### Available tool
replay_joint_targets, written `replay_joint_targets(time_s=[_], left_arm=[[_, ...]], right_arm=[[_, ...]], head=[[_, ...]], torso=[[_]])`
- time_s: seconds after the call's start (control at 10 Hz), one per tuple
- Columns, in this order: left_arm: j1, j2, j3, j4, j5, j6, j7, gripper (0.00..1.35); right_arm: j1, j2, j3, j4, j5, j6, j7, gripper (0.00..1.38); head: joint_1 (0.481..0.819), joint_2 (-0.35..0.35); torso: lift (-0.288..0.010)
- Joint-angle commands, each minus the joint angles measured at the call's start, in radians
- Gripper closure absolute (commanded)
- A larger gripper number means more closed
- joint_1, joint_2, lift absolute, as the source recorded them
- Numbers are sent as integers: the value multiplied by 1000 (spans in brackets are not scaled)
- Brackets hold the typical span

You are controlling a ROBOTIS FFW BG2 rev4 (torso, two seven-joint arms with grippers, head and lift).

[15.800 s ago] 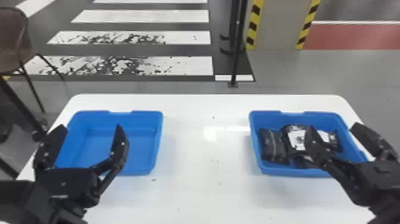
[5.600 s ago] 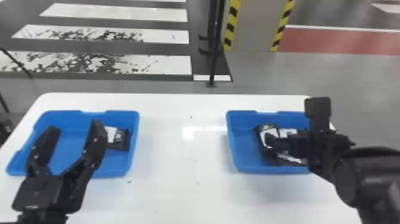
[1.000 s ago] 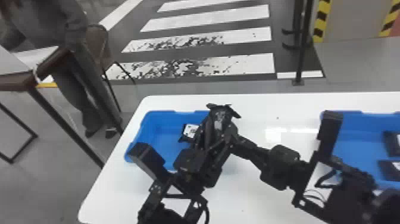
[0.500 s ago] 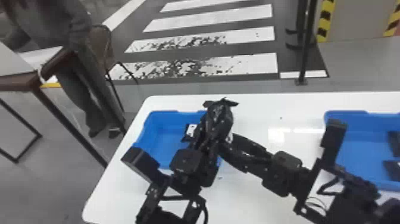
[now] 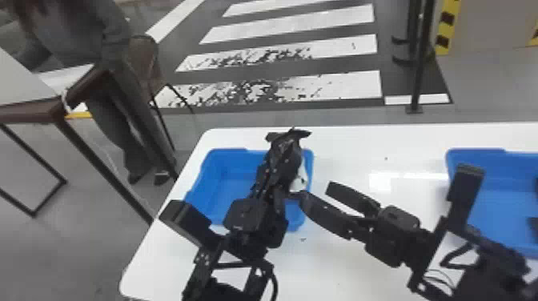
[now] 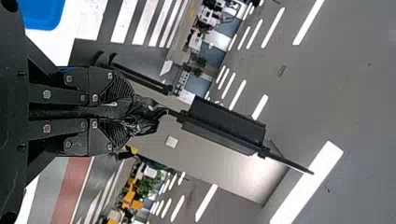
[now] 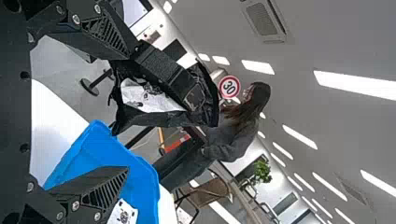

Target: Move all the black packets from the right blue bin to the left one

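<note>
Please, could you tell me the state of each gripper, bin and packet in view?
Left gripper: closed on the raised packet.
Right gripper: open, empty.
Raised packet: black with white patch, creased, held above the table.
Lower packet: lying in the left blue bin.
Left blue bin: uncovered, partly filled.
Right blue bin: uncovered, dark items inside.

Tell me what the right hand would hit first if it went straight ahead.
Most likely the black packet gripped by the left hand: it hangs just ahead of the open right hand. The exact gap is unclear, and the left hand's own finger could be met almost as soon.
</note>
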Motion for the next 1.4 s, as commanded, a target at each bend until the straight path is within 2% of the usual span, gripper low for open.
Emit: replay_joint_targets(time_s=[0.0,0.1,0.3,0.4,0.5,0.6,0.7,0.8,0.9,1.0,1.1,1.3], left_arm=[[-36,-5,25,58,-45,-40,23,1173],[-100,-11,55,144,-109,-72,48,1173],[-259,-20,159,377,-304,-111,72,1173],[-308,-20,199,458,-418,-124,89,1161],[-338,-15,203,534,-438,-121,103,765],[-335,-9,191,546,-368,-45,92,127],[-330,-12,205,546,-360,-30,52,-2],[-318,-12,207,541,-340,-87,3,171],[-279,-14,187,490,-279,-151,-23,298],[-190,-20,173,328,-245,-94,-25,346],[-97,-31,167,161,-231,-35,-25,355],[43,-32,141,-28,-215,-43,-26,355]], right_arm=[[27,0,-31,-18,7,-4,0,199],[61,0,-66,-30,9,-2,0,199],[93,0,-110,-50,15,-2,0,199],[98,0,-122,-57,21,-4,0,199],[108,0,-144,-67,31,-4,0,199],[120,2,-178,-79,53,-4,0,199],[132,5,-232,-101,97,6,0,199],[142,15,-312,-138,176,47,-2,199],[142,28,-385,-155,240,74,-5,196],[149,44,-471,-165,300,96,-8,196],[162,60,-567,-207,406,153,-12,196],[174,75,-726,-271,601,288,-15,196]], head=[[695,337],[695,342],[695,350],[695,350],[695,350],[695,350],[695,350],[695,350],[695,338],[695,281],[695,252],[695,126]], torso=[[-140],[-140],[-140],[-140],[-140],[-140],[-140],[-140],[-140],[-140],[-140],[-140]])
